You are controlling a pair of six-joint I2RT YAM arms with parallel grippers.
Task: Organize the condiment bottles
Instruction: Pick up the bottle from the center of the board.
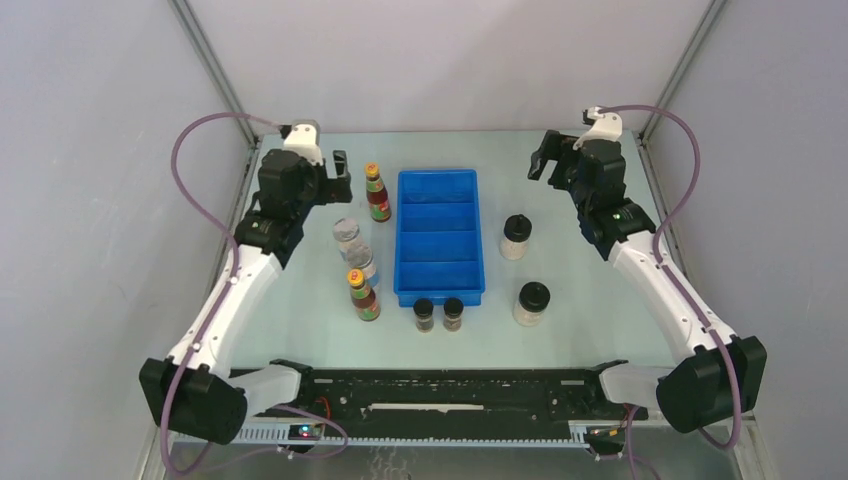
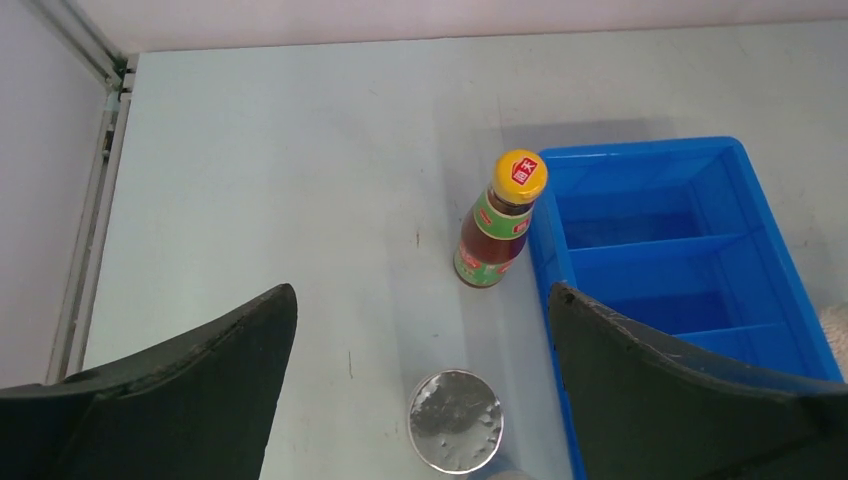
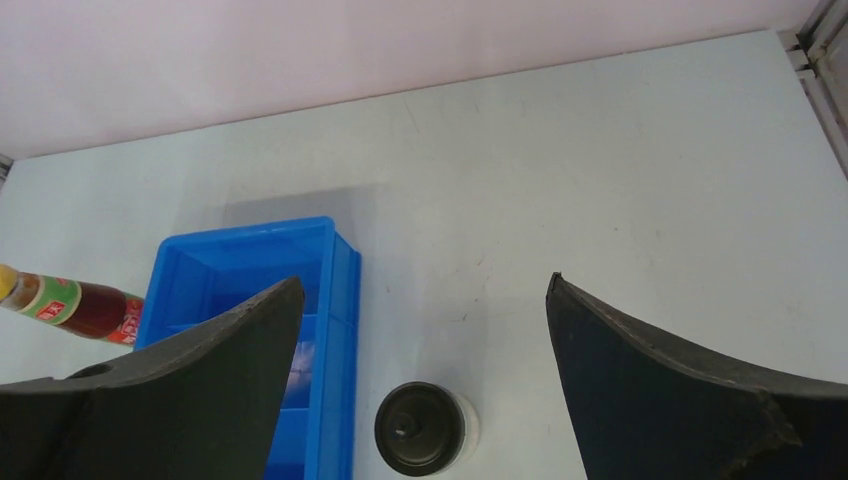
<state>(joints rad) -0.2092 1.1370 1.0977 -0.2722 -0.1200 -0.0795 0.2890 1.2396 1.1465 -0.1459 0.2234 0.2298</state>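
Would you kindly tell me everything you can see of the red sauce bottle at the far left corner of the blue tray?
The red sauce bottle is small, narrow-necked and looks like glass holding dark red sauce. It has a yellow cap with a red mark, and a green-and-red label. It stands upright on the table, close beside the left wall of the blue tray, seemingly touching nothing else.

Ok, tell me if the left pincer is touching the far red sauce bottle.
Apart. The left wrist view shows the red sauce bottle standing beyond the open left pincer, with bare table between it and both fingers.
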